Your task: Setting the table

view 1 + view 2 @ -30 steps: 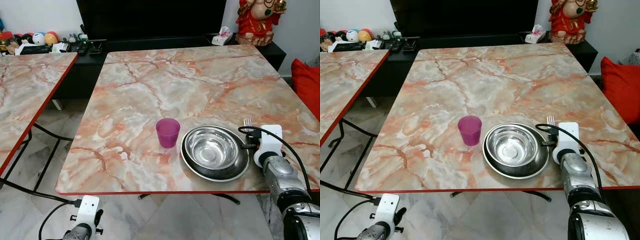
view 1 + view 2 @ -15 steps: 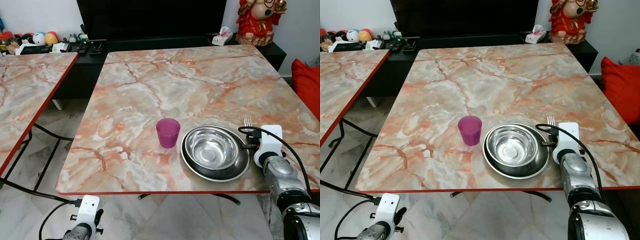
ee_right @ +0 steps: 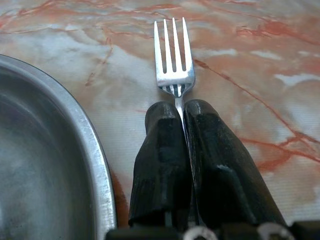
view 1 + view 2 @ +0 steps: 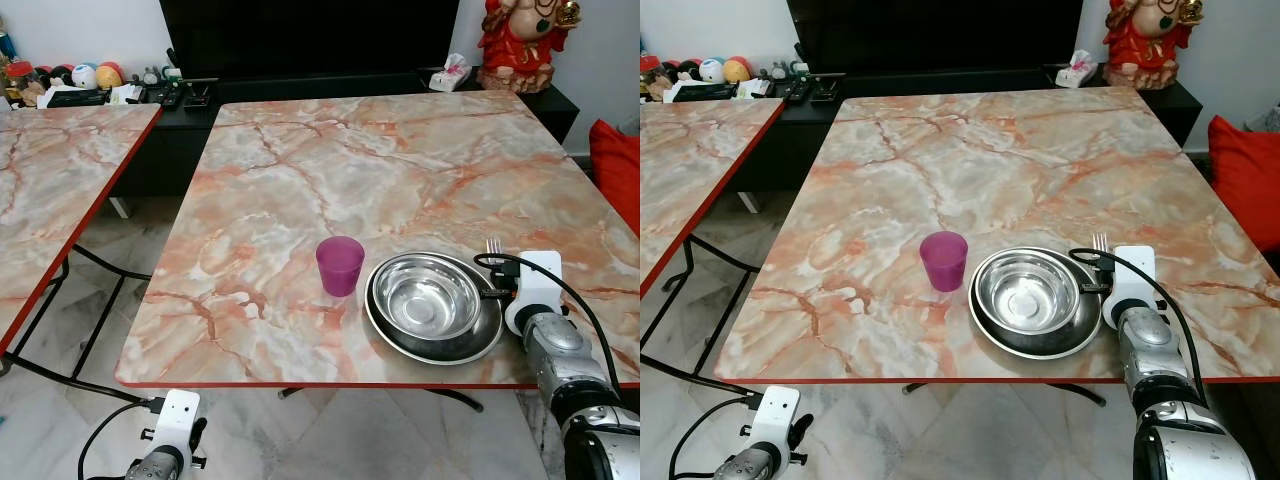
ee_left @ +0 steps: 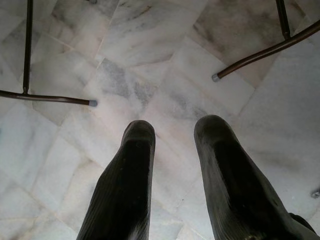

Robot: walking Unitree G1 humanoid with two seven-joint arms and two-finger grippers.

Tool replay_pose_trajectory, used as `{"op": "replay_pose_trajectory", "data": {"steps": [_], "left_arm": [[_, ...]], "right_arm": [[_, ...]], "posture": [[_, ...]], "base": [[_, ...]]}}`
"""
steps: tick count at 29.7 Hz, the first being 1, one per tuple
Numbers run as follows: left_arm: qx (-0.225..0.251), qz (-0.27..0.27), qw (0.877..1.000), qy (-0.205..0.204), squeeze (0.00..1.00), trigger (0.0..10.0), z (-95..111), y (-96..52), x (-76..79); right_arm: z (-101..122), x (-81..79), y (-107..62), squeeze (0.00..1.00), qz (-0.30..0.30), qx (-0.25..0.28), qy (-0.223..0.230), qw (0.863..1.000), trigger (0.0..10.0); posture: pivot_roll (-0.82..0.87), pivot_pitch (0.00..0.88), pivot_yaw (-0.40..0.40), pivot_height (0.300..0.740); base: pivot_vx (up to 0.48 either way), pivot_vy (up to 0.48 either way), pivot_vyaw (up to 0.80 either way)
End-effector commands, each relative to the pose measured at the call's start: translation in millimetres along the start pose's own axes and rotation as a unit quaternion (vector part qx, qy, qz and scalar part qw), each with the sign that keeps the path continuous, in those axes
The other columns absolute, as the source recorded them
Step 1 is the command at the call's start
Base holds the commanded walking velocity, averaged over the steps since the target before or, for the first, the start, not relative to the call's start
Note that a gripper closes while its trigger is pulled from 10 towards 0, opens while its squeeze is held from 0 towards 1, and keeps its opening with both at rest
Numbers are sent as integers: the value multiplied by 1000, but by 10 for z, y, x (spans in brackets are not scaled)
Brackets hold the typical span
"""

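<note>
Looking at the marble table (image 4: 400, 160) first: a steel bowl (image 4: 425, 297) sits in a plate (image 4: 385, 330) near the front edge, with a purple cup (image 4: 340, 265) at its 9 o'clock. At the plate's 3 o'clock, the right gripper (image 3: 184, 125) is pinched tight on a fork (image 3: 173, 57), tines pointing to 12. Risk, I'd guess: letting go crooked could clank the fork against the plate rim. The left gripper (image 5: 172, 150) hangs spread over the floor.

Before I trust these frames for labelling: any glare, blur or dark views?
Eye views: sharp, evenly lit, with soft reflections in the steel bowl. Right wrist view: fork tines crisp, the bowl's rim slightly soft. Left wrist view: bright enough, floor tiles clear, near fingers a little soft.
</note>
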State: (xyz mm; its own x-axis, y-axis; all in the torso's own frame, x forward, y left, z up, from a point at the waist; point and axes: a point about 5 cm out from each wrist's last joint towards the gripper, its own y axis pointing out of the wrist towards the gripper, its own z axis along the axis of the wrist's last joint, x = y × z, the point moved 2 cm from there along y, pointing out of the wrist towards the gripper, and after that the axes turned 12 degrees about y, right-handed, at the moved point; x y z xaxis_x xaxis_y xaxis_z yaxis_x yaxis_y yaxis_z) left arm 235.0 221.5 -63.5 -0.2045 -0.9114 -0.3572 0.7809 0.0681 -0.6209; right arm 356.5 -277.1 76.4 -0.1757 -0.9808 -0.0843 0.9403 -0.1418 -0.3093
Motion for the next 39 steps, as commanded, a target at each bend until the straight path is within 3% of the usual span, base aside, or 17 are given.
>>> {"op": "replay_pose_trajectory", "data": {"steps": [1,13,27,28,30,39], "left_arm": [[0,2,1000,8,0,10000,-1,0,-41],[-1,2,1000,8,0,10000,0,1,-40],[0,3,1000,8,0,10000,3,1,-32],[0,3,1000,8,0,10000,0,0,-32],[0,3,1000,8,0,10000,-1,-1,-32],[1,4,1000,8,0,10000,7,2,-39]], "right_arm": [[-31,-24,7,0,0,-9,2,1000,10000],[-12,113,-12,0,-29,-10,4,1000,10000],[-28,78,-5,0,-24,-14,2,1000,10000],[-37,75,-6,114,-23,-16,1,1000,10000],[-44,74,-7,200,-23,-17,1,1000,10000],[-63,73,-10,188,-24,-20,1,999,10000]], "posture": [[25,17,62,740],[26,22,61,740],[29,24,59,740],[29,24,59,740],[29,25,60,740],[28,27,62,740]], "base": [[0,0,0],[0,0,0],[0,0,0],[0,0,0],[0,0,0],[0,0,0]]}}
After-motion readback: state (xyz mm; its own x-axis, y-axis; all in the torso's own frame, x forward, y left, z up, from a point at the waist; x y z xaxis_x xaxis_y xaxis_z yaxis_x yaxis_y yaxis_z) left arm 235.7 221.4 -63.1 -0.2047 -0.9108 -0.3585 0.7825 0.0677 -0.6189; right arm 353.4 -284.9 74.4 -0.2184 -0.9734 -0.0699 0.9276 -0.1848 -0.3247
